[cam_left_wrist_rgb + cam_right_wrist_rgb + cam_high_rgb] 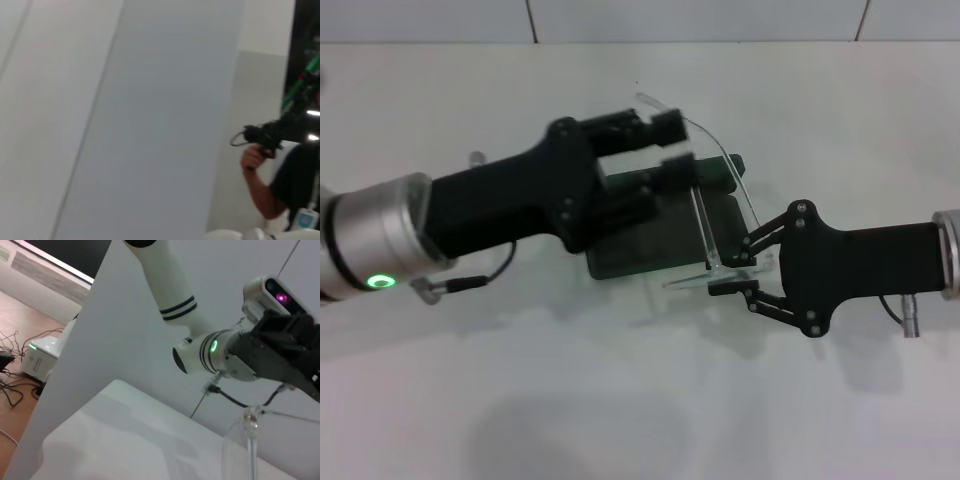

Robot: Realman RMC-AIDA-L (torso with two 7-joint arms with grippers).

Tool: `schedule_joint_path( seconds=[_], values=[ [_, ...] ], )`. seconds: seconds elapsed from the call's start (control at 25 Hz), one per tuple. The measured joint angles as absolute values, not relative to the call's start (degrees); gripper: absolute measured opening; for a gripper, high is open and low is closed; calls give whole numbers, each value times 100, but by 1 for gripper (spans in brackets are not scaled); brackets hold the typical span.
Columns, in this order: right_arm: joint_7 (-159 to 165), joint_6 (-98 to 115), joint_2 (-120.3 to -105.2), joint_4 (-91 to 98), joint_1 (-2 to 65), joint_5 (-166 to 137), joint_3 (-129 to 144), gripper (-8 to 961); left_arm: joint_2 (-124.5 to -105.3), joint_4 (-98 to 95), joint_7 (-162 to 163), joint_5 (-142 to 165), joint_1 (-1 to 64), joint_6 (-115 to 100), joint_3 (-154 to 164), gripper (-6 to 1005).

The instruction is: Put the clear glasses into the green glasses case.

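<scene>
The green glasses case (650, 238) lies open in the middle of the white table (620, 400), its lid (723, 166) at the far side. The clear glasses (725, 170) stand upright over the case's right end, one thin arm (700, 281) lying along the near edge. My right gripper (740, 266) comes in from the right and is shut on the near right corner of the glasses; the same clear frame (250, 440) shows close in the right wrist view. My left gripper (665, 148) hovers over the case's far left part, open, with bare table showing between its fingers.
A tiled wall (700, 20) runs behind the table. The left arm's white forearm (170, 285) and black gripper body (285, 350) show in the right wrist view. The left wrist view holds only a grey wall and a person (280, 185) far off.
</scene>
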State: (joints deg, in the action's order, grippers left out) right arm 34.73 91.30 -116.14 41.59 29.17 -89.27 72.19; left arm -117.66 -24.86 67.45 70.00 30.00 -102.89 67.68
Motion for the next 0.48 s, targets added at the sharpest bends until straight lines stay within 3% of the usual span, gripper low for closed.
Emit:
schedule_joint_path(
  seconds=[0.48],
  values=[
    [2986,9346,-11612,4189,2782,-8397,7415,118,-11780,-2431,7515,7455,3164,-9938,6789,469]
  ],
)
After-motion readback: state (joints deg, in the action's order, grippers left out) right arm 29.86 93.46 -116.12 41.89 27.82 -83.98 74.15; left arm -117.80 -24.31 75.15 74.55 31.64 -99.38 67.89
